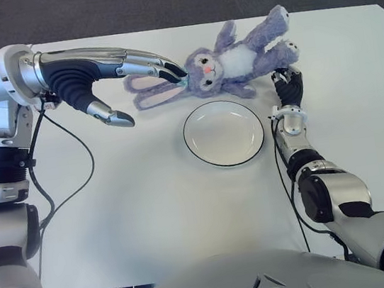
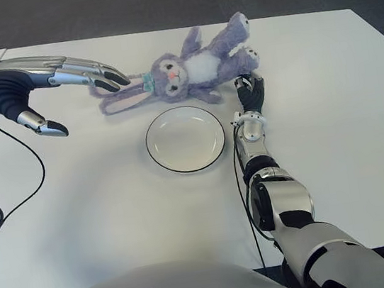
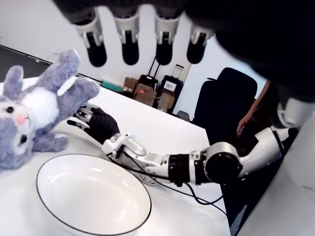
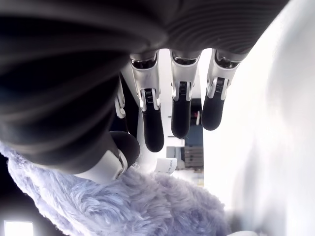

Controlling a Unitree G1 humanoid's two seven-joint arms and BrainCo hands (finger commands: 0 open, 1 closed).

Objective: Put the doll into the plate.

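The right hand (image 1: pixel 288 86), fingers spread and empty, touches the doll's (image 1: pixel 227 62) leg. The doll lies on the table (image 1: pixel 151 207) beyond the plate (image 1: pixel 223 133). The left hand (image 1: pixel 114 72) hovers spread by its ears.

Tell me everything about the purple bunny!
The purple bunny is a fluffy plush doll with long floppy ears, white tummy, pink nose and dark eyes. It lies flat on the white table, just beyond the plate, not in it. The left hand reaches its open fingers over the ears; the right hand, fingers open, is at its leg.
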